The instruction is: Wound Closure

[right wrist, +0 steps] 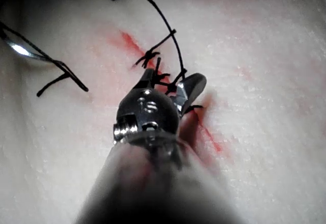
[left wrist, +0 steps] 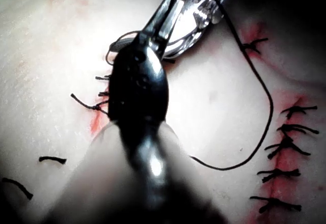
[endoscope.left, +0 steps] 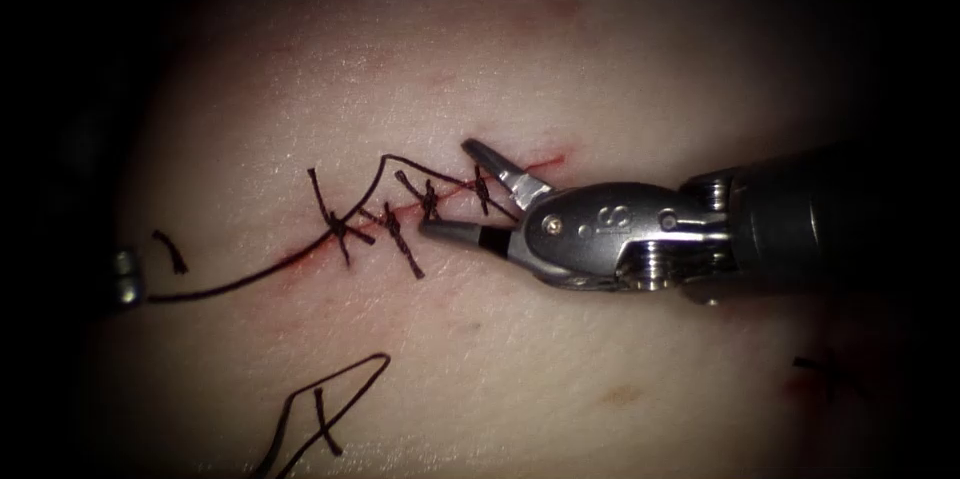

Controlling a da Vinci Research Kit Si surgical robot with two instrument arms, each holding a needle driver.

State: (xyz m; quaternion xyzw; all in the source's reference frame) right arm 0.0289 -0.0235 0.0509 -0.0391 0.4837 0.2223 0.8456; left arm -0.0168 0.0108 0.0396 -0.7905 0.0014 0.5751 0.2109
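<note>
Cut (endoscope.left: 310,251) slanting across the tissue (endoscope.left: 560,369) from near left up to far right, crossed by a row of dark stitches (endoscope.left: 400,239) and edged with red fluid (endoscope.left: 545,159), most at its near left end.

Thread (endoscope.left: 230,284) leaving the leftmost stitch, trailing left over the tissue to the left edge of the endoscope view. There meets a small metal tip, taken for the left gripper (endoscope.left: 125,277); cannot tell whether clamped on the thread. Just above it, a short cut end of thread (endoscope.left: 170,251) lying loose. Nearer, left of the cut, a slack loop of thread (endoscope.left: 340,389) resting on the tissue.

Right gripper (endoscope.left: 450,187) reaching in from the right, spread wide over the stitched part of the cut: one jaw on the far side of the stitch line, the other on the near side, stitches and a strand of thread between them. Clamped on nothing.

Needle not picked out with certainty. In the right wrist view, a bright curved sliver (right wrist: 19,49) lying on the tissue with thread across it, possibly the needle, well apart from the right gripper.
</note>
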